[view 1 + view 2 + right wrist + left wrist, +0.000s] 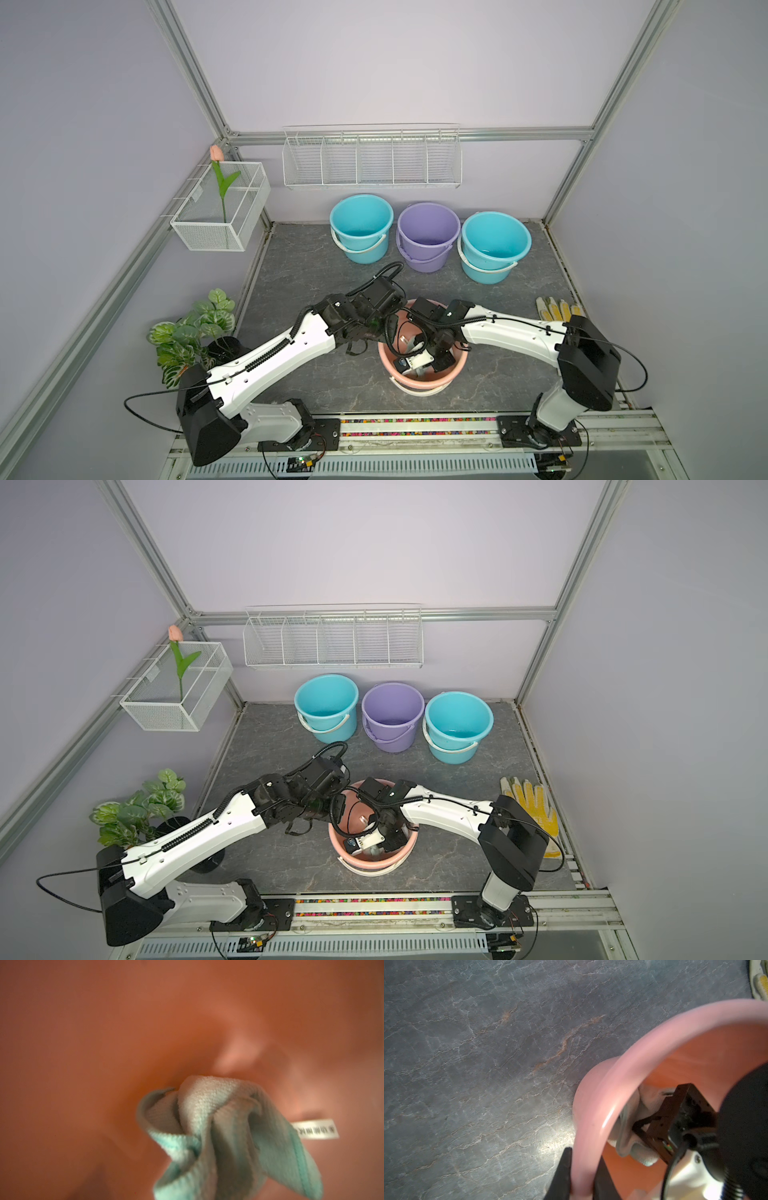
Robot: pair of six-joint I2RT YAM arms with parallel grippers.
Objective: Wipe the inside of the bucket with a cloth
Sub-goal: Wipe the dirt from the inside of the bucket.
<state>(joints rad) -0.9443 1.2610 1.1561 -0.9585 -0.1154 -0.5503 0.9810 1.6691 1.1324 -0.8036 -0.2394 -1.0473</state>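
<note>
Looks mid-wipe: left end effector (583, 1178) clamped on bucket (604, 1101) rim; right end effector (640, 1125) inside, gripping bunched cloth (207, 1118) ahead of it. Next, likely: press cloth to wall, sweep round.

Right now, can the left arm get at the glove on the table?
Probably not. The left gripper is shut on the pink bucket rim, and the glove lies far to the right, beyond the right arm.
</note>
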